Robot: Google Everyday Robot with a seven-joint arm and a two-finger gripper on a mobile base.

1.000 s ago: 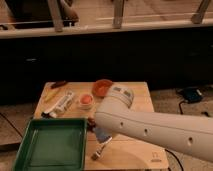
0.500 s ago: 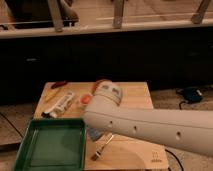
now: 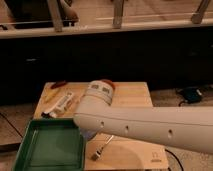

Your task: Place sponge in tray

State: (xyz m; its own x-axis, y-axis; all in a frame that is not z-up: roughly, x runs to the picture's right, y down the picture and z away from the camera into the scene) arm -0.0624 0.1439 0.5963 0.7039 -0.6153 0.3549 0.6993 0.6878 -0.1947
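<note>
The dark-green tray (image 3: 30, 150) lies at the front left of the wooden table, its flat bottom bare. My white arm (image 3: 145, 127) reaches across the table from the right, and its end hangs over the tray's right rim. The gripper is hidden behind that arm, near the rim. I cannot make out the sponge, and I cannot tell whether the gripper holds it.
A white-labelled tube (image 3: 61, 103) lies behind the tray, with a red-handled item (image 3: 58, 84) further back. An orange bowl (image 3: 108, 83) peeks out behind the arm. A fork (image 3: 100, 149) lies right of the tray. On the floor at right sits a dark blue device (image 3: 190, 93).
The arm has swung left toward the tray, and its end now reaches the tray's right rim. It covers more of the orange bowl than before.
</note>
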